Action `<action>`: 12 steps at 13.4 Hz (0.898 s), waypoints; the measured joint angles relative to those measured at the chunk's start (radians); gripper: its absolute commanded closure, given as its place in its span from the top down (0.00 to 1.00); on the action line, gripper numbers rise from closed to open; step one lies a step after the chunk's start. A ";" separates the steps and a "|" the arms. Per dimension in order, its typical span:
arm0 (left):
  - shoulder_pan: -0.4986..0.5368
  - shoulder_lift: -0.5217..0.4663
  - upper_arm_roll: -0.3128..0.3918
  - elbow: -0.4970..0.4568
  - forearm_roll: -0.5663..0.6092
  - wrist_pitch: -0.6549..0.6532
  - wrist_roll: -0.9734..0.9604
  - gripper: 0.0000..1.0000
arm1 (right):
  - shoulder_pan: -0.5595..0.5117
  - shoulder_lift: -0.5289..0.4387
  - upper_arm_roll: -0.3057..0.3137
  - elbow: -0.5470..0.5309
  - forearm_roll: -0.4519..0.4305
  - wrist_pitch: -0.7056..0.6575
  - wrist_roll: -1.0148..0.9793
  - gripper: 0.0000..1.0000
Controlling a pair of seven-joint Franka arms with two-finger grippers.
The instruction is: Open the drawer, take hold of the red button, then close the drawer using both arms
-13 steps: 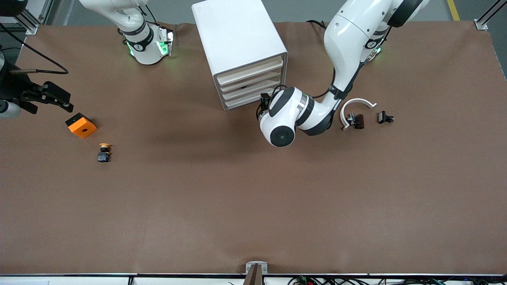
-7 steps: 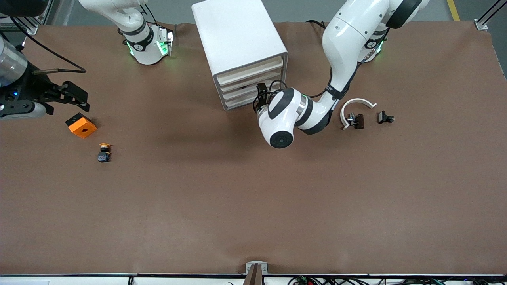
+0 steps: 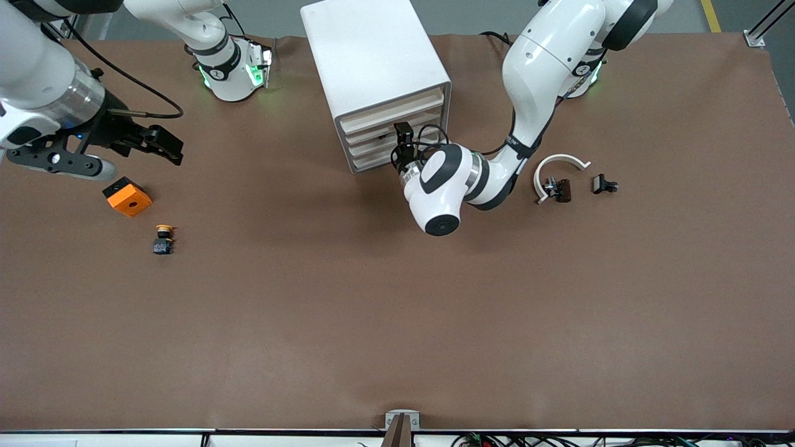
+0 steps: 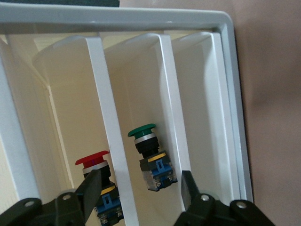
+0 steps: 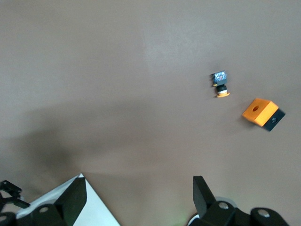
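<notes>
The red-capped button [image 4: 93, 160] stands in a slot of the white drawer cabinet [image 3: 372, 62], seen only in the left wrist view. A green-capped button [image 4: 143, 132] stands in the slot beside it. My left gripper [image 3: 402, 138] is at the cabinet's front, open and empty [image 4: 139, 188]; one finger [image 4: 93, 184] is in front of the red button, the other on the green button's outer side. My right gripper [image 3: 176, 152] is open and empty above the table, toward the right arm's end, near the orange cube [image 3: 127, 197].
A yellow-orange capped button [image 3: 164, 239] lies nearer the front camera than the cube; both show in the right wrist view, button [image 5: 219, 84] and cube [image 5: 261, 113]. A white curved piece [image 3: 561, 162], a dark part [image 3: 559, 189] and a black clip [image 3: 604, 184] lie toward the left arm's end.
My right arm has swung in from the table's end toward the cabinet. My left gripper has moved closer to the cabinet's front and higher along its slots.
</notes>
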 measured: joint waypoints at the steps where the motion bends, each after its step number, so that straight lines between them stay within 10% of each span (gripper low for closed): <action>1: 0.000 0.005 0.000 0.000 -0.013 -0.006 0.000 0.56 | 0.021 0.001 0.000 0.000 0.000 0.000 0.078 1.00; 8: 0.001 0.016 0.000 0.000 -0.089 -0.019 -0.050 0.06 | 0.118 0.022 0.002 0.000 0.105 -0.001 0.531 1.00; 12: 0.007 0.020 0.002 0.000 -0.102 -0.025 -0.078 0.04 | 0.143 0.044 0.003 0.000 0.139 -0.001 0.633 1.00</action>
